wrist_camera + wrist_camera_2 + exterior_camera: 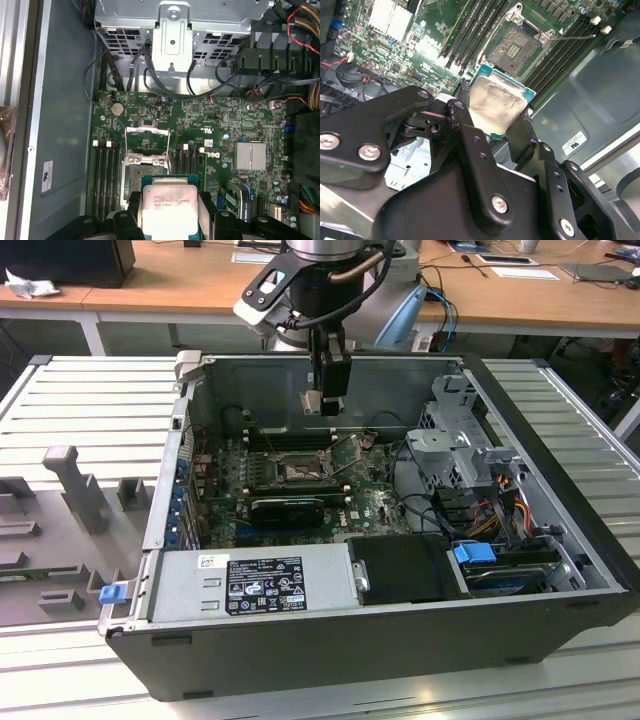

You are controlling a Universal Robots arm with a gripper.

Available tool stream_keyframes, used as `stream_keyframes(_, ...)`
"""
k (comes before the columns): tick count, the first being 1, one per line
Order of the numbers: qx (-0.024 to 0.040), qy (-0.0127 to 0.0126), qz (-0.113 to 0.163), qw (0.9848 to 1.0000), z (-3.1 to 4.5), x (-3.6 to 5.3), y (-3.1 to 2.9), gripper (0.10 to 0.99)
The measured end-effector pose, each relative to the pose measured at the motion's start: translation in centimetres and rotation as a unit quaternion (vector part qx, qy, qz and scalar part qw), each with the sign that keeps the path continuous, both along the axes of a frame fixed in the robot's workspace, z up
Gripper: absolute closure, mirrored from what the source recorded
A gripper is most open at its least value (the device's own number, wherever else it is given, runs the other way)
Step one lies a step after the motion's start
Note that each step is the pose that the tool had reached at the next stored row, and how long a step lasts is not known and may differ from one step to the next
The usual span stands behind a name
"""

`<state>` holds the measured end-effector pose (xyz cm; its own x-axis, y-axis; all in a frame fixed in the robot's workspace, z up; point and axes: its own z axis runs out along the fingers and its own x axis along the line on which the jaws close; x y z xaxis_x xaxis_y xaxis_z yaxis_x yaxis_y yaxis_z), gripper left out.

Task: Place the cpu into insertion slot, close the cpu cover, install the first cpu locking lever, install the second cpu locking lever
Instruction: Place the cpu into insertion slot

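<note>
Cpu (167, 212) gripped by downward-pointing pincer (494, 114), held above open insertion slot (520, 47).

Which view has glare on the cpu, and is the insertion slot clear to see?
Second wrist view: the cpu face shows no strong glare, and the insertion slot beyond it is evenly lit. First wrist view: strong glare whitens the lower part of the cpu; the slot is dimmer and partly hidden by the cpu. Exterior view: the slot is small and dark.
</note>
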<state>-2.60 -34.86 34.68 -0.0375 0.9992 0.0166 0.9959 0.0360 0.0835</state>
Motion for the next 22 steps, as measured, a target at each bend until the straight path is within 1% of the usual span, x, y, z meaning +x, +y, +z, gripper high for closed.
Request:
stream_keyframes(9,0.0000,0.0000,-0.027,0.9996,-0.02,0.00,0.00,0.553)
stream_keyframes(11,0.0000,0.0000,-0.039,0.9992,-0.03,0.00,0.00,0.553)
stream_keyframes(16,0.0000,0.0000,-0.055,0.9985,-0.04,0.00,0.00,0.553)
stream_keyframes(22,0.0001,0.0000,-0.077,0.9970,-0.05,0.00,0.00,0.553)
